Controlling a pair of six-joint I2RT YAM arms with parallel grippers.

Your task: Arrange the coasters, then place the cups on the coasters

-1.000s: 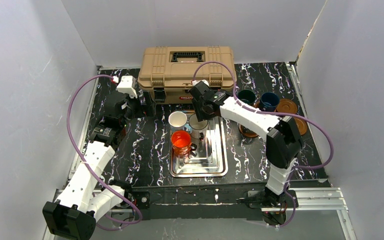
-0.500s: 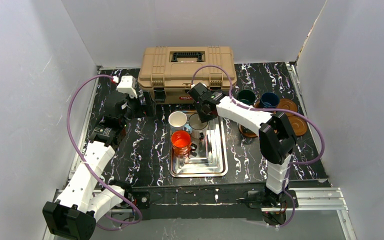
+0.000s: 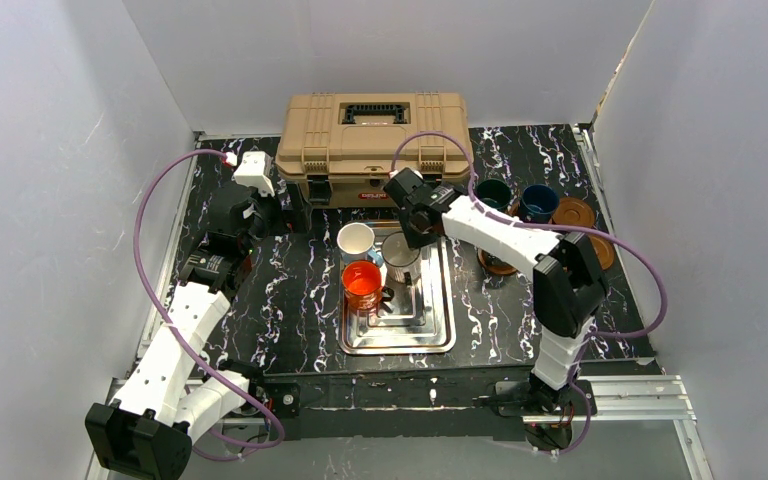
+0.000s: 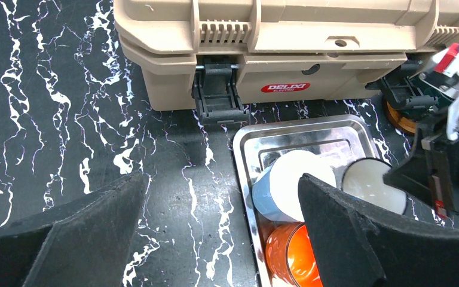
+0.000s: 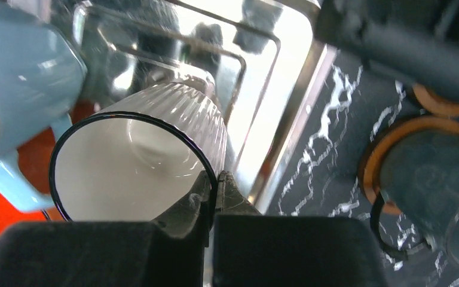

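Two black fingertips [image 5: 232, 192] of the right gripper [image 5: 213, 179] are pinched on the thin dark rim of a ribbed cream-white cup [image 5: 155, 143], one inside the mouth and one outside. That cup is at the far end of the steel tray [image 3: 430, 335], just beside a pale blue cup [image 3: 356, 240] with a white inside and behind an orange cup [image 3: 362, 280], both also on the tray. To the right, on the marbled black table [image 3: 300, 290], a teal cup [image 3: 493, 192] and a navy cup [image 3: 538, 201] stand among brown coasters [image 3: 574, 212]. The right wrist view shows one dark cup seated on a coaster. The left gripper [image 4: 221, 182] hangs with its jaws wide apart, holding nothing, over the table left of the tray, near the tan toolbox [image 3: 375, 130].
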